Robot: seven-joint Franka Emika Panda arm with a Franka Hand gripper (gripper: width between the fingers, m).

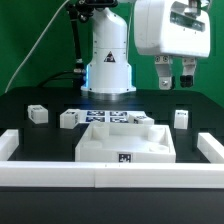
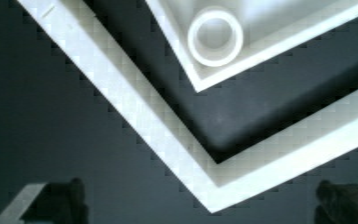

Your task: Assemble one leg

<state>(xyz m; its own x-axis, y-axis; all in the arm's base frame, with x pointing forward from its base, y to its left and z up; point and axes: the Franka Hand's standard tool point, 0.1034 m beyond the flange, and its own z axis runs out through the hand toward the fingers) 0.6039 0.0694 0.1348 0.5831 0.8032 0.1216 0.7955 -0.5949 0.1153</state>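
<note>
Four small white legs stand on the black table: one at the exterior view's left (image 1: 38,114), two nearer the middle (image 1: 68,119), and one at the right (image 1: 181,118) with a tag on its side. My gripper (image 1: 175,80) hangs open and empty well above the table, above and slightly left of the right leg. The large white tray-like part (image 1: 125,145) lies in the front middle. The wrist view shows one corner of it (image 2: 158,120) with a round recess (image 2: 215,38), and my dark fingertips (image 2: 43,200) wide apart with my gripper (image 2: 194,208) holding nothing. No leg shows in the wrist view.
The marker board (image 1: 110,117) lies flat behind the tray-like part, in front of the robot base (image 1: 108,65). White rails border the table at the left (image 1: 10,145), right (image 1: 212,148) and front (image 1: 110,178).
</note>
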